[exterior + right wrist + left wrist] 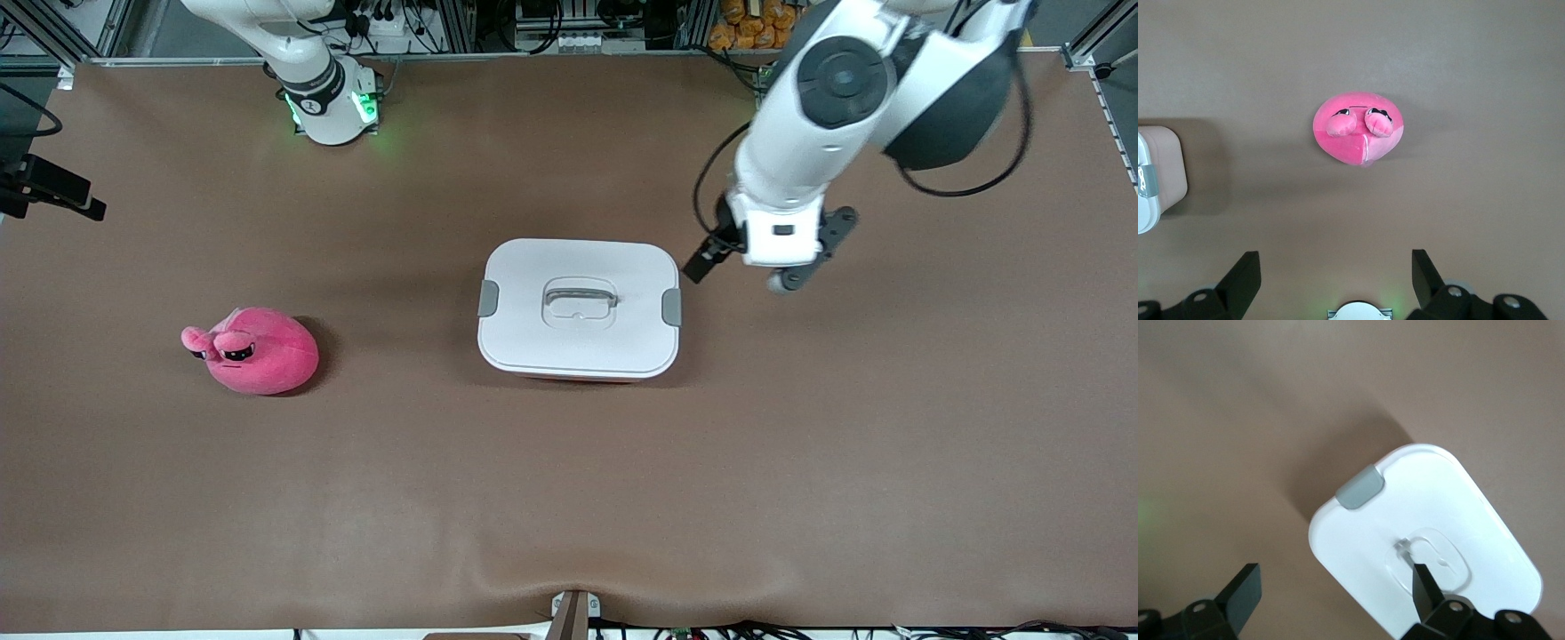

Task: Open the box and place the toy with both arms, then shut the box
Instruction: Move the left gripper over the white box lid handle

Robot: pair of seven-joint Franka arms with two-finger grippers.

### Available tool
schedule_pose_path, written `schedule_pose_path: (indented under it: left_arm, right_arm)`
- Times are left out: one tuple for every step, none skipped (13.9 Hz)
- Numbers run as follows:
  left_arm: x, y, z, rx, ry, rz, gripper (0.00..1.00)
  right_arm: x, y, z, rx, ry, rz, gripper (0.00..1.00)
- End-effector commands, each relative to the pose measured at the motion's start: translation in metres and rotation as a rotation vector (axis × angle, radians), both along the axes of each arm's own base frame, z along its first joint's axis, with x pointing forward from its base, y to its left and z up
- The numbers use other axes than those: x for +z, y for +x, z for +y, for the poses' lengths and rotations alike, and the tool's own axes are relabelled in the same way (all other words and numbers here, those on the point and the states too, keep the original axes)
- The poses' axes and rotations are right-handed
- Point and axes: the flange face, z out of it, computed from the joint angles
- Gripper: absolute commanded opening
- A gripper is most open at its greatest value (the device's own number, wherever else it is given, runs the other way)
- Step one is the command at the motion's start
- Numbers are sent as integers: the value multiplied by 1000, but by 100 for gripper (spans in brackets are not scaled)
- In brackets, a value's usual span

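The box (578, 307) stands mid-table, a pale pink tub (1166, 160) under a closed white lid (1431, 520). The lid has a grey clip (1360, 487) at each short end and a recessed handle (580, 298). The pink plush toy (253, 349) lies on the cloth toward the right arm's end, apart from the box. It also shows in the right wrist view, the toy (1358, 128) seen from high above. My left gripper (1336, 590) hangs open and empty by the box's clip at the left arm's end, the left gripper (742, 271) well above the table. My right gripper (1335, 273) is open and empty, high over the table.
A brown cloth (569, 498) covers the whole table. The right arm's green-lit base (331, 102) stands at the robots' edge. My black right gripper (53, 191) juts in at the right arm's end. Cables and orange items (747, 22) lie off the table past the bases.
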Motion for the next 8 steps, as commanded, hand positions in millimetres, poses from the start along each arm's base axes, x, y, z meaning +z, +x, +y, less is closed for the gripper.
schedule_pose_path:
  left_arm:
    - [-19, 1, -34, 117, -15, -14, 100]
    - [-25, -2, -42, 151, -16, -9, 100]
    - [-33, -5, -54, 166, -21, -6, 100]
    - [-39, -8, -63, 194, -23, -8, 100]
    - [-46, -9, -70, 236, -15, -16, 100]
    - [-52, -10, -77, 300, -2, -32, 100]
    - [-61, -9, -81, 349, 16, -40, 100]
    - [-67, -7, -83, 394, 18, -42, 100]
  right_arm:
    - [2, 0, -1, -9, 13, 1, 100]
    - [2, 0, -1, -9, 13, 0, 100]
    - [2, 0, 0, -9, 14, 1, 100]
    - [2, 0, 0, -9, 14, 1, 100]
    - [2, 0, 0, -10, 14, 1, 100]
    - [2, 0, 0, -10, 14, 1, 100]
    - [2, 0, 0, -10, 14, 1, 100]
    - [2, 0, 0, -9, 14, 0, 100]
